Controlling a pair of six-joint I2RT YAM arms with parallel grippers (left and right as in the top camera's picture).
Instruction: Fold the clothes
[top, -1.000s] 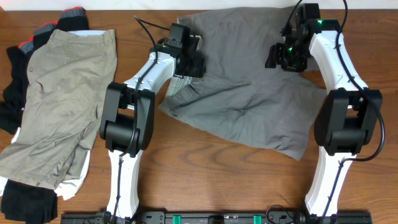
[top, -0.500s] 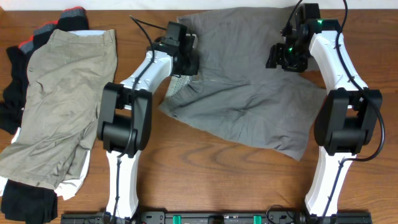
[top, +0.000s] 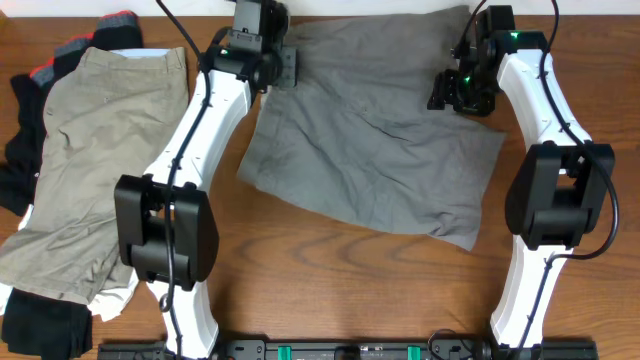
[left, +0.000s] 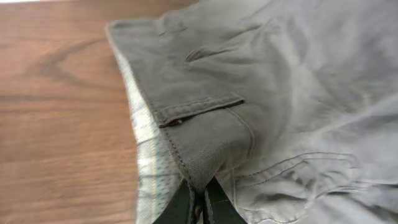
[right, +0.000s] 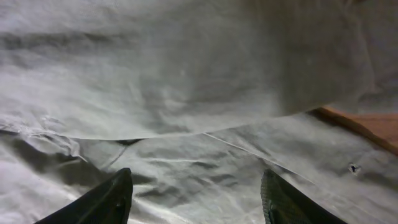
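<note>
The dark grey shorts (top: 380, 140) lie spread across the middle of the table. My left gripper (top: 287, 68) is at their far left corner, by the table's far edge. In the left wrist view it (left: 199, 202) is shut on a pinched fold of the grey cloth (left: 261, 93), just below a pocket flap, with the pale pocket lining (left: 148, 165) beside it. My right gripper (top: 462, 95) hovers over the shorts' far right part. Its fingers (right: 112, 199) stand wide apart above the wrinkled grey fabric (right: 186, 93), and the right gripper (right: 199, 202) holds nothing.
Khaki-beige shorts (top: 100, 150) lie at the left on a heap of other garments: black and red-banded pieces (top: 70, 50) at the far left corner, a white piece (top: 120, 298) and a black one (top: 40, 325) near the front. Bare wood (right: 367, 124) shows past the shorts' right edge.
My left gripper shut on the shorts' left edge and pulled it away toward the far left, lifting it up off the table. The right arm stayed still.
</note>
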